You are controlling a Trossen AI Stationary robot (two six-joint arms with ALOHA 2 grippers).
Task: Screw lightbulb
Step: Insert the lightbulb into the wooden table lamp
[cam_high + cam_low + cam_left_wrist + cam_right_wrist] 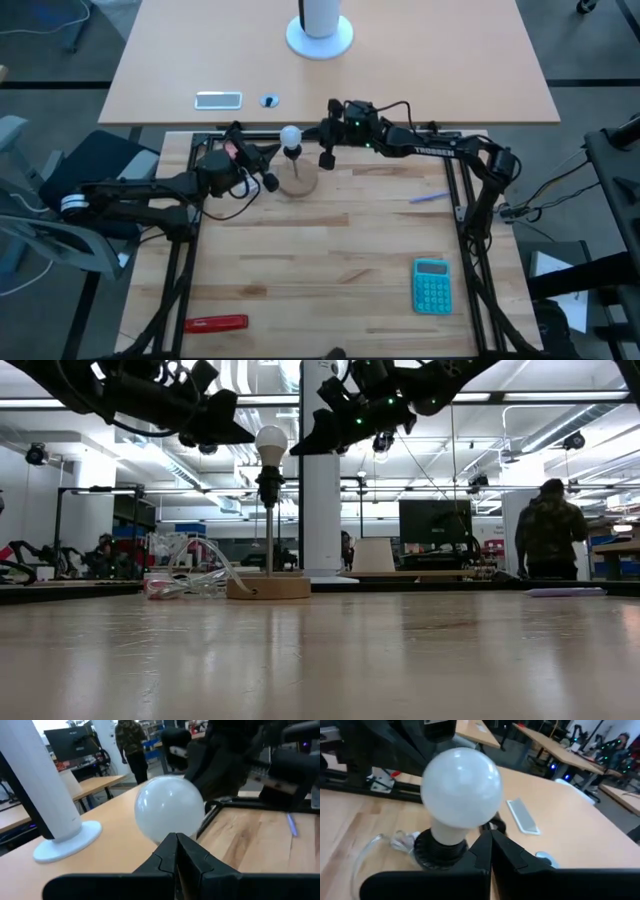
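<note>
Standing upright in a black socket (440, 851) atop a thin stem on a round wooden base (268, 588), the lightbulb (290, 134) sits in the upper centre of the high view, near the far edge of my wooden table (330, 260). My left gripper (268, 181) hangs just left of the bulb and my right gripper (327, 158) just right of it, both with jaws pressed fully together and holding nothing. In the low view the white globe shows between my two dark arms, touching neither.

A crumpled clear plastic bag (185, 582) and a loop of clear cord lie beside the base on its left. Farther off on my table are a teal calculator (432, 285) at lower right, a red tool (216, 323) at lower left and a pale blue pen (428, 198) at right.

On the lighter table (420, 70) beyond stand a tall white cylinder (320, 30) on a round foot, a flat silver device (218, 99) and a small round object (269, 100) I cannot make out.

A person (548, 530) in a dark patterned jacket stands in the room at the right of the low view. The bulb's metal screw base is hidden inside the socket.
</note>
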